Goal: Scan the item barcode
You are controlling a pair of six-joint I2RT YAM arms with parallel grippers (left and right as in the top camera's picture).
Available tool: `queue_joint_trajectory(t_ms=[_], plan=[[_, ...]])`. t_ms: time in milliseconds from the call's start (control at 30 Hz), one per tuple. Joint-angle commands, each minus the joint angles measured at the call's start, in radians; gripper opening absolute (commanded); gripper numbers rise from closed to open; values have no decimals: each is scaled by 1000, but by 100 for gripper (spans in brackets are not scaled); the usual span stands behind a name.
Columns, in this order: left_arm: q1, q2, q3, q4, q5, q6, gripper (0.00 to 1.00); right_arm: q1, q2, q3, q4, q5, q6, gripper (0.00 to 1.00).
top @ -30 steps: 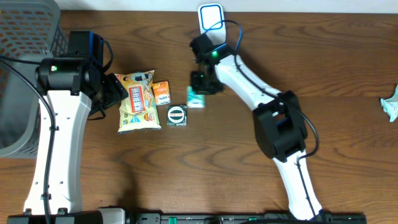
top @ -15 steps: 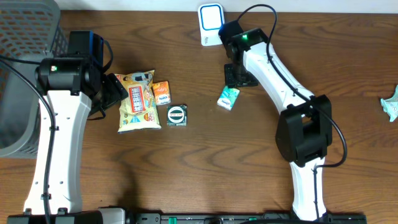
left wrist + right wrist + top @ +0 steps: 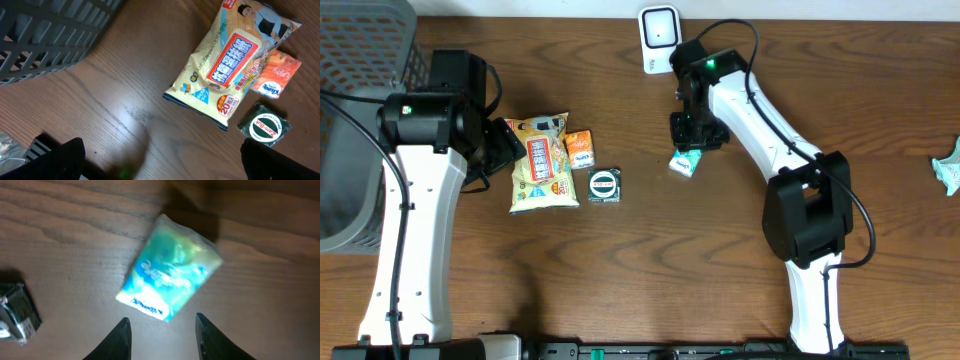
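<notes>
A small teal tissue pack (image 3: 685, 163) lies flat on the wooden table, seen at an angle in the right wrist view (image 3: 170, 277). My right gripper (image 3: 697, 135) hovers just above it; its dark fingers (image 3: 162, 320) stand apart with only bare wood between them, the pack just beyond their tips. The white barcode scanner (image 3: 660, 38) stands at the table's far edge, behind the right arm. My left gripper (image 3: 505, 148) is wide open (image 3: 162, 150) over the table, beside the snack bag and holding nothing.
Left of the pack lie a yellow snack bag (image 3: 542, 160), an orange packet (image 3: 580, 148) and a small black box with a green round label (image 3: 604, 185). A grey mesh basket (image 3: 360, 60) fills the far left. A crumpled pale item (image 3: 950, 170) sits at the right edge.
The right gripper carried the teal pack rightward away from the black box and let it go on the table, then shifted slightly back over it. The left arm has not moved.
</notes>
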Motion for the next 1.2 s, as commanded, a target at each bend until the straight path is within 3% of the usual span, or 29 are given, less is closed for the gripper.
queue_joint_trajectory(t_ms=[0, 200, 333, 500, 667, 767, 1000, 1167], plan=[[3, 0, 0, -4, -9, -5, 98, 23, -5, -40, 47, -16, 47, 38], [3, 0, 0, -4, -9, -5, 98, 63, -5, -63, 118, 44, 57, 38], [3, 0, 0, -4, -9, -5, 98, 84, -16, -47, 100, 136, 102, 44], [3, 0, 0, -4, -9, -5, 98, 91, -46, -37, 97, 116, 105, 50], [3, 0, 0, -4, -9, -5, 98, 91, -55, -37, 110, 16, 106, 50], [3, 0, 0, -4, -9, -5, 98, 91, -55, -38, 108, -42, 106, 68], [3, 0, 0, -4, -9, -5, 98, 91, -55, -38, 119, -42, 145, 60], [3, 0, 0, -4, -9, -5, 98, 100, -55, -38, 106, 17, 229, 59]])
